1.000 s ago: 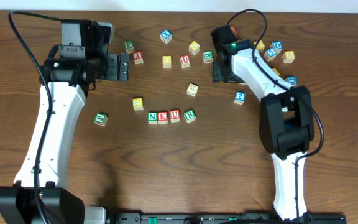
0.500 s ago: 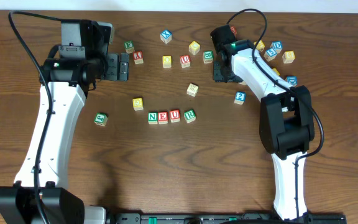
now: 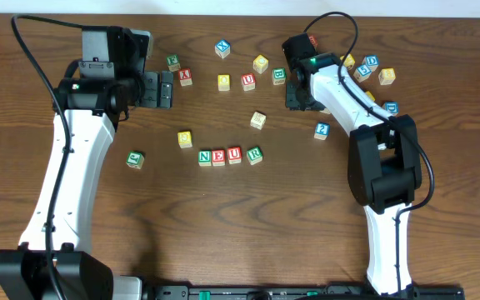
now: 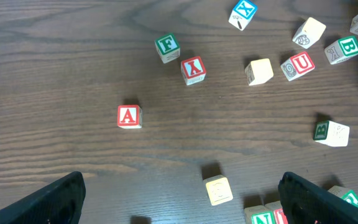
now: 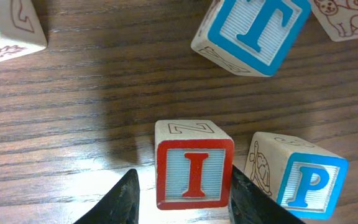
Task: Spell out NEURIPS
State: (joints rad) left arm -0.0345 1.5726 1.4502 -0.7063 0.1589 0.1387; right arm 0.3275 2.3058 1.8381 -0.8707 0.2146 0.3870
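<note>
Reaching for the fifth letter: the right gripper (image 5: 182, 186) straddles the red I cube (image 5: 194, 165) at the far side of the table (image 3: 248, 233), its fingers (image 5: 124, 199) set down on either flank because I looks to be the next letter the word needs. The jaws are drawn in narrow, one seemingly against the cube and a sliver of wood showing beside the other, so the pinch looks unfinished, though the picture's edge cuts off the contact. The blue P cube (image 5: 309, 182) sits just beside the I, leaving that finger little room. Nearer the arms' bases lies the row N-E-U-R (image 3: 227, 156), with bare wood past the R for the remaining letters. The left gripper (image 4: 180, 179) hangs spread wide and empty near the A cube (image 4: 128, 116), apart from the work
</note>
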